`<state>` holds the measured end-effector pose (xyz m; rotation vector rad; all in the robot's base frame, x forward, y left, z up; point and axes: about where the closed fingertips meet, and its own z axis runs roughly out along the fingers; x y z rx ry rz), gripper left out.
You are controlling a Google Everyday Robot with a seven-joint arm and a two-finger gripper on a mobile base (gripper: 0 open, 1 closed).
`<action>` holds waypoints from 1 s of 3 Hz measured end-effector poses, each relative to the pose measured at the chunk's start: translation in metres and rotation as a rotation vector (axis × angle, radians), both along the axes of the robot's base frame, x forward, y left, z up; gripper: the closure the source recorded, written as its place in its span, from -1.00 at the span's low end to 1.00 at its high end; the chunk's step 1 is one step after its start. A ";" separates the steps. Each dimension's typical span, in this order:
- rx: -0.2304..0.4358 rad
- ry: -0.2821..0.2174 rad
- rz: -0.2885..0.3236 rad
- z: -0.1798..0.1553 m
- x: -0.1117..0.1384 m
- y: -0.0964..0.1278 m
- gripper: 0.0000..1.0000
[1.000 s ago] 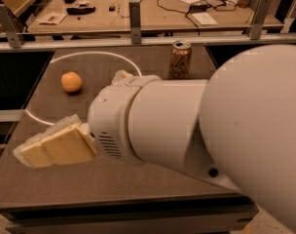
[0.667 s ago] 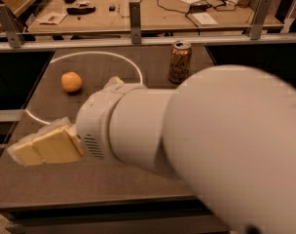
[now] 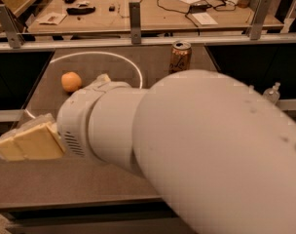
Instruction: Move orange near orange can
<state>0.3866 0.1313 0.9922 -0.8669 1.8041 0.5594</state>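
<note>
The orange [image 3: 71,81], small and round, sits on the dark table [image 3: 50,184] at the far left, inside a white circle marked on the top. The orange can [image 3: 180,56], copper-coloured with pale lettering and a silver top, stands upright at the back centre, well to the right of the orange. My gripper [image 3: 28,141], pale yellow, hangs over the table's left edge, in front of the orange and apart from it. It holds nothing that I can see. My white arm [image 3: 187,150] fills the right and lower part of the view and hides the table there.
A metal rail with posts [image 3: 134,16] runs behind the table. A wooden bench [image 3: 138,9] with cables and papers lies beyond it. A small clear bottle [image 3: 272,92] shows at the right, past the table's edge.
My arm has swung to the left and now covers more of the table. The gripper has drifted slightly left. The orange and the can have not moved.
</note>
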 end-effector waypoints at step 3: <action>-0.080 0.072 -0.161 -0.106 0.025 -0.011 -1.00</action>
